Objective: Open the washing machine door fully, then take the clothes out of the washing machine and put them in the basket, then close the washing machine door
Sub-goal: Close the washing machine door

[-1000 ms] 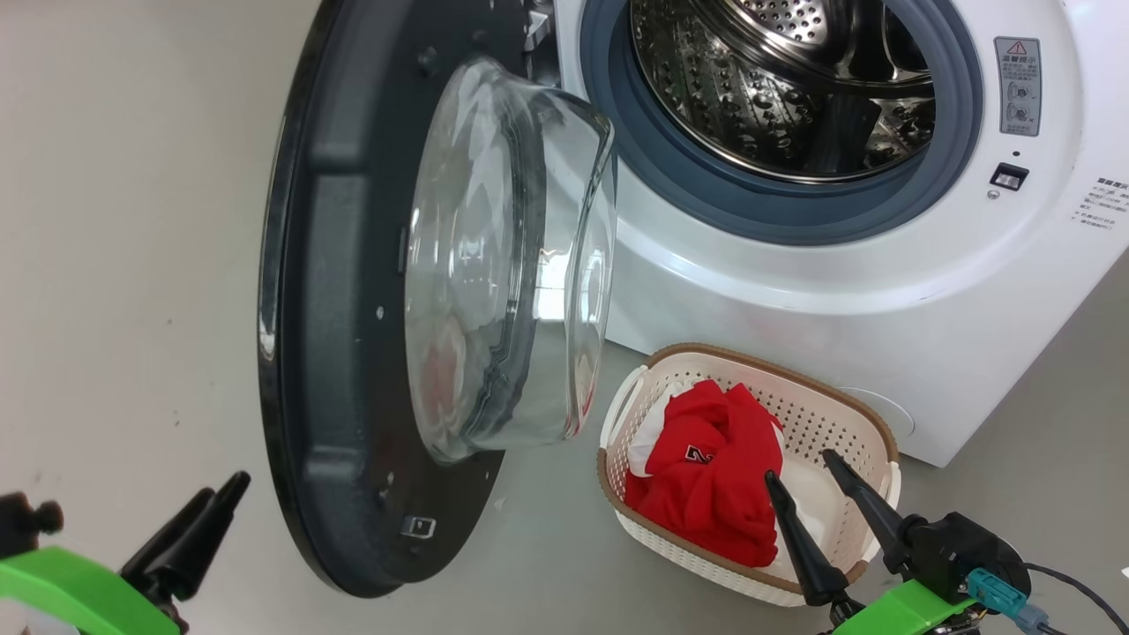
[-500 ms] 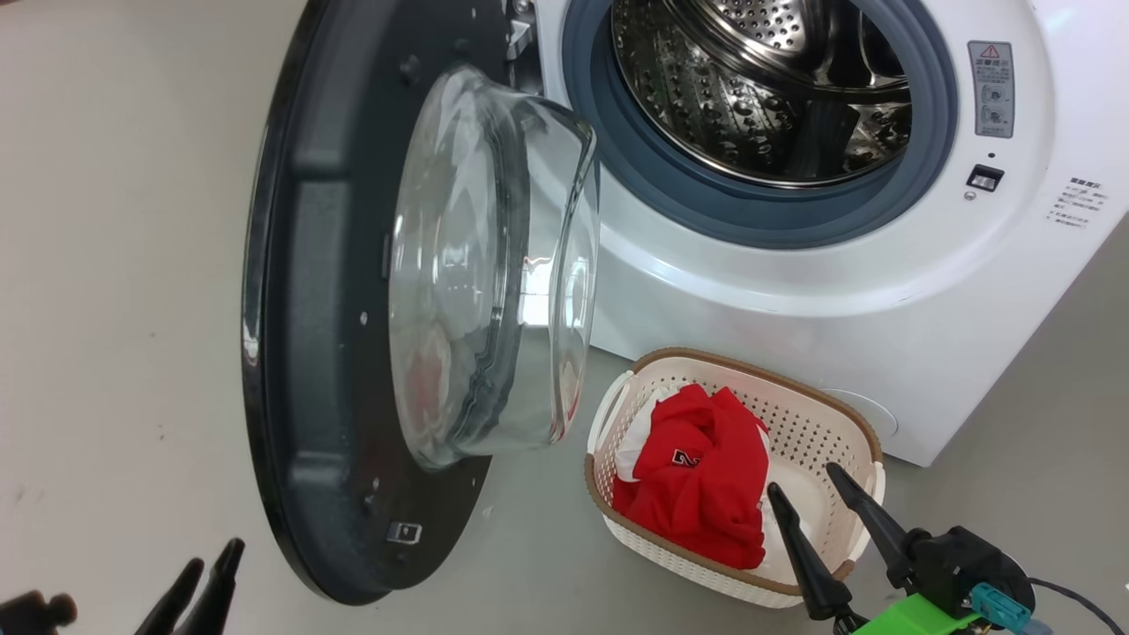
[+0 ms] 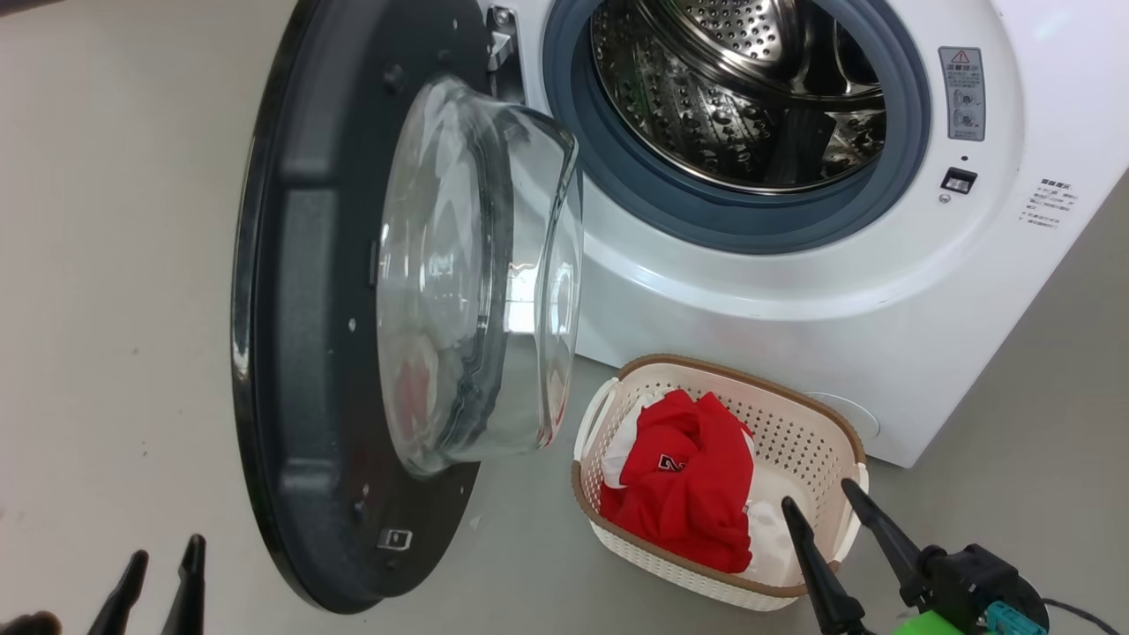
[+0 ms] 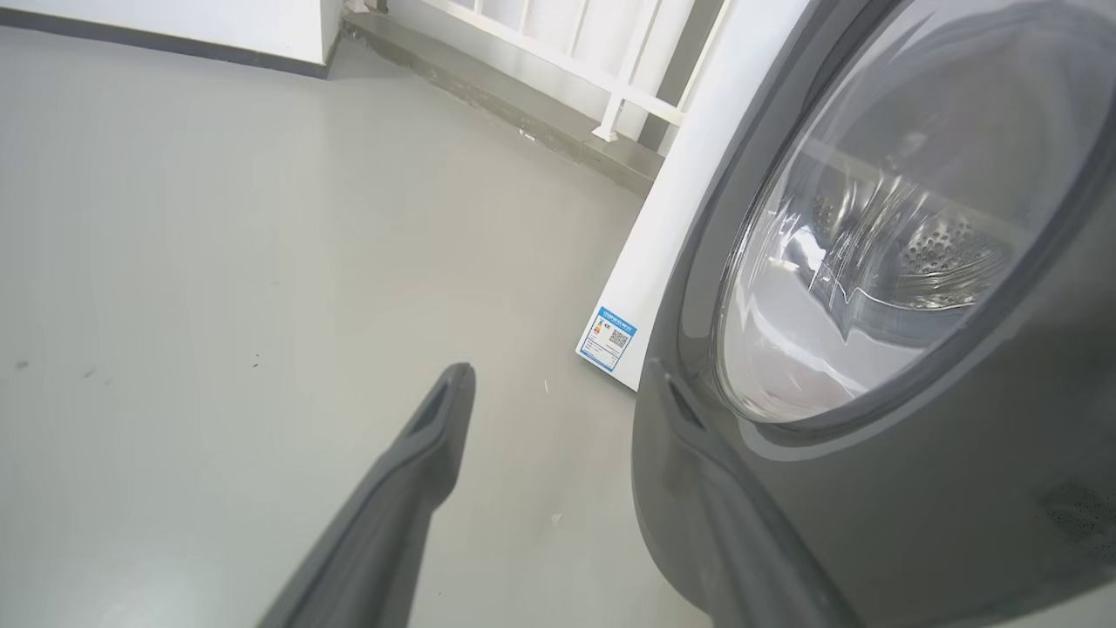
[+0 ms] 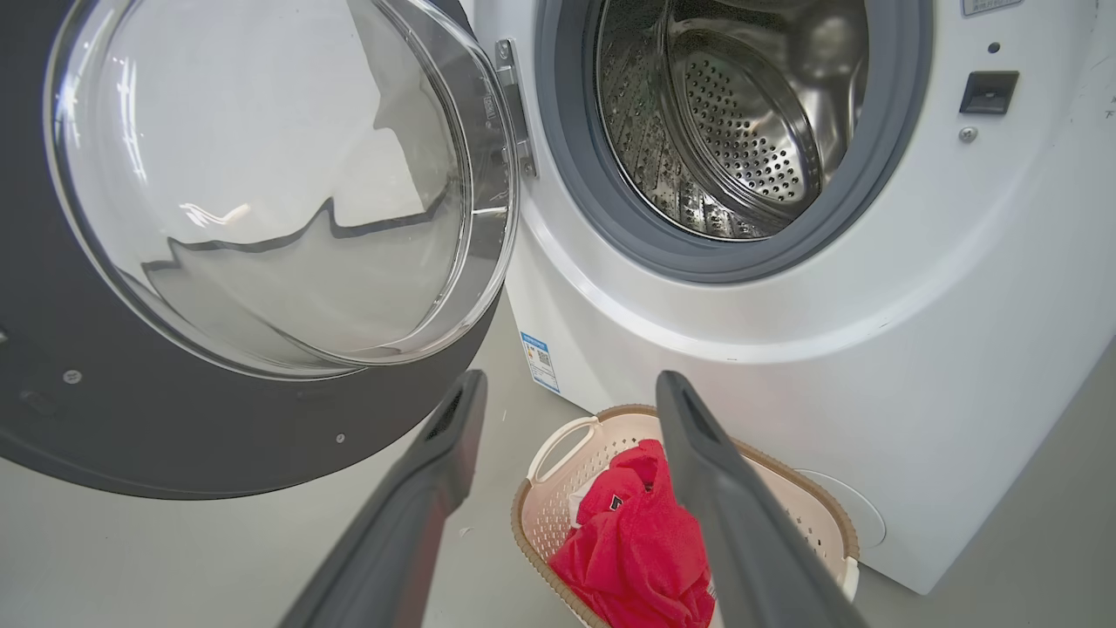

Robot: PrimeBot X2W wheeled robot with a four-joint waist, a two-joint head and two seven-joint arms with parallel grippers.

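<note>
Door [image 3: 300, 309] hangs open, edge-on, just right of left claw [image 3: 161, 586]; left arm nearer. Both claws wide, empty. Clothes [image 3: 688, 494] in basket [image 3: 732, 375] at washer [image 3: 794, 335] front, by right claw [image 3: 820, 498].

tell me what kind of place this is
Probably a laundry corner: a white front-loading washing machine with its door open, a basket of red clothes at its foot, bare grey floor.
</note>
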